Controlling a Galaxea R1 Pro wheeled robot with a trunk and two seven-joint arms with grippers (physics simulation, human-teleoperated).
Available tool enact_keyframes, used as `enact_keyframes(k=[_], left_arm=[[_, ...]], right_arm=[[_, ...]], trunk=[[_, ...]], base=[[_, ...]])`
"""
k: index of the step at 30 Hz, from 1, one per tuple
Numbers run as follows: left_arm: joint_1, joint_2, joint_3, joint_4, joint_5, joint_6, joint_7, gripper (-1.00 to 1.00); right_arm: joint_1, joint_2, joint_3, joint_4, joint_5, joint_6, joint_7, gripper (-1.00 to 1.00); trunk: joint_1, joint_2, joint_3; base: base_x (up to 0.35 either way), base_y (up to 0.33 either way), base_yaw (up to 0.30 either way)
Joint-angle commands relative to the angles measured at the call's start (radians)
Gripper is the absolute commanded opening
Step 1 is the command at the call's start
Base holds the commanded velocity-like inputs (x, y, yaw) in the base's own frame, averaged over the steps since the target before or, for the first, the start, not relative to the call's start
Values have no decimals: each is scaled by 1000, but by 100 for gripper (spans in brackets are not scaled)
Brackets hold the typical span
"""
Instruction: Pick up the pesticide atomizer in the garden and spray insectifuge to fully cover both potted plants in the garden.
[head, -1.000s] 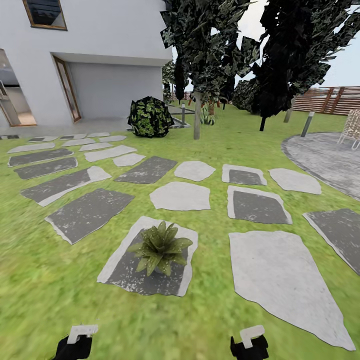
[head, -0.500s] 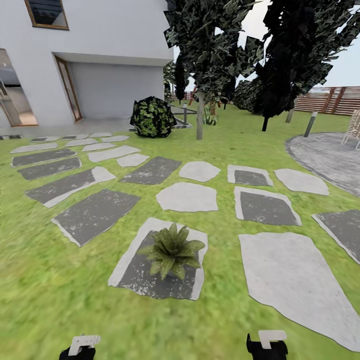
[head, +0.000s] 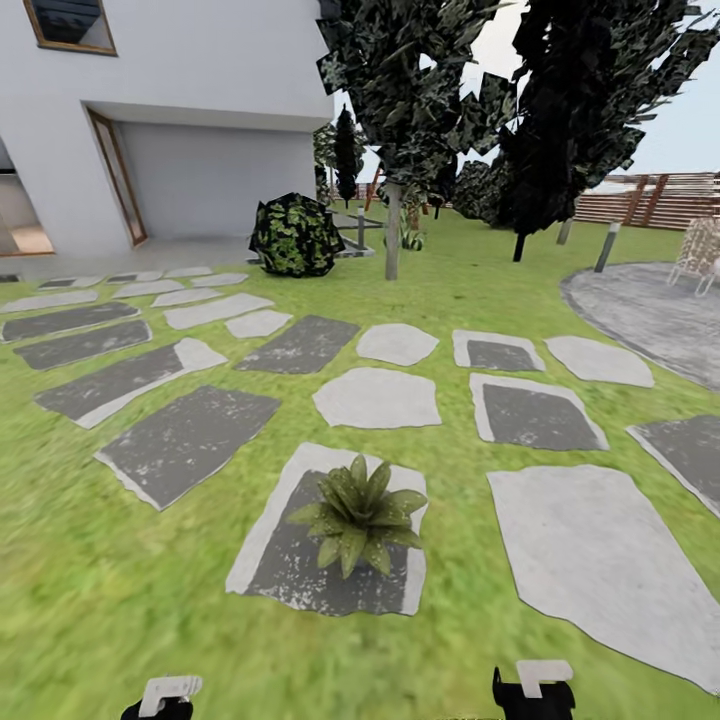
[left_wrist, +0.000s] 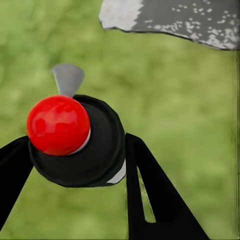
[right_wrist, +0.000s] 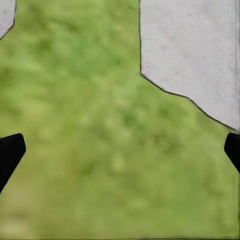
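One potted plant (head: 358, 513), a low green rosette, stands on a dark stepping stone (head: 290, 570) just ahead of me on the lawn. The other potted plant is out of view. My left gripper (head: 165, 697) sits at the head view's lower edge. In the left wrist view my left gripper (left_wrist: 75, 150) is shut on the pesticide atomizer (left_wrist: 100, 150), a black cylinder with a red tip (left_wrist: 57, 125), above grass. My right gripper (head: 535, 685) hangs low at the right. The right wrist view shows it (right_wrist: 120, 150) open over grass, holding nothing.
Grey stepping stones (head: 375, 397) spread across the lawn. A dark leafy bush (head: 295, 235) and two trees (head: 392, 230) stand behind them. The white house (head: 200, 90) is at the back left. A round paved patio (head: 650, 315) and a slatted fence (head: 660, 198) lie to the right.
The whole head view has shifted as I rolled forward and turned. The potted plant now shows lower and further right. Both grippers keep their hold and pose.
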Motion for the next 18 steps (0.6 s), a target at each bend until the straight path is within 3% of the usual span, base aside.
enact_keyframes(k=[1, 18], left_arm=[[0, 0, 9, 1, -7, -3, -6, -100], [0, -4, 3, 17, -12, -1, -10, -100]], right_arm=[[-1, 0, -6, 1, 10, -2, -4, 100], [-1, 4, -6, 1, 9, -2, -4, 100]], trunk=[[0, 0, -1], [0, 0, -1]], base=[[28, 19, -289], [2, 1, -299]])
